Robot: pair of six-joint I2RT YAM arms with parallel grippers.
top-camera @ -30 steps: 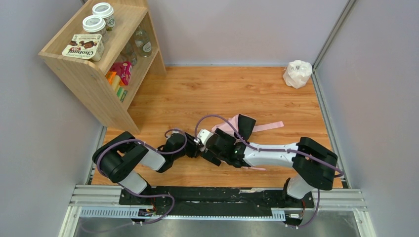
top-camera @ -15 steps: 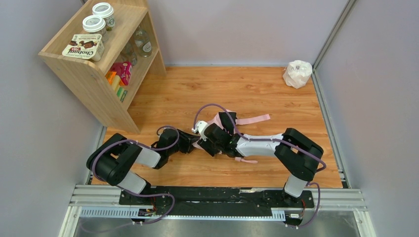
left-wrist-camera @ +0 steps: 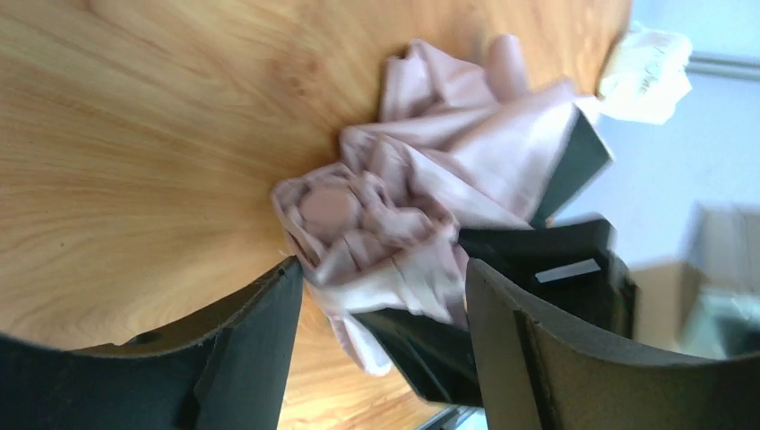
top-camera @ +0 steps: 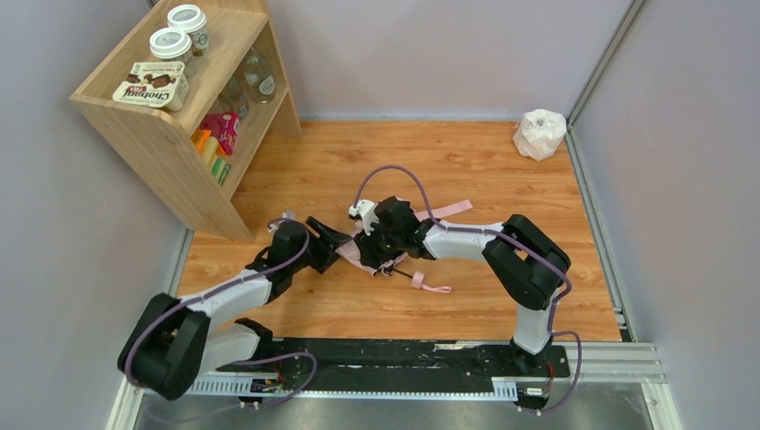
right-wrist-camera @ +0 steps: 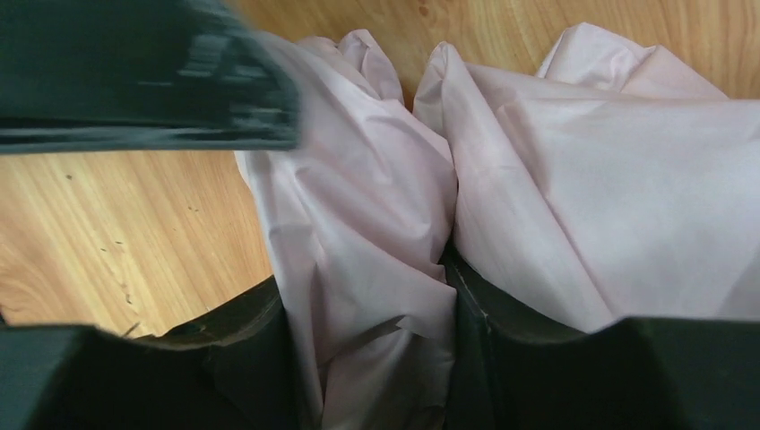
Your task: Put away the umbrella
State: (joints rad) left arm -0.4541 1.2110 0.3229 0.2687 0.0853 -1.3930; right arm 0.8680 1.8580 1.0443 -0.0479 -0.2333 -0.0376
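Mid-table, umbrella [top-camera: 357, 254]: lies collapsed on wood table [top-camera: 502, 179], between my two tools. Pink fabric is bunched; pink band [top-camera: 451, 208] trails to far R, wrist loop [top-camera: 432, 286] lies on near side.
R tool [right-wrist-camera: 363, 282]: pinching a fold of umbrella fabric; the fabric fills the gap betw. both fingers (R wrist view).
L tool [left-wrist-camera: 384, 269]: spread wide. Umbrella's rosette end sits just ahead of the gap; contact w/ fingers [left-wrist-camera: 260, 331]: cannot tell.
Shelf unit [top-camera: 170, 134]: far L corner, well apart from umbrella; jars [top-camera: 172, 41] and box [top-camera: 151, 84] on top.
White bag [top-camera: 539, 133]: far R corner, on table.
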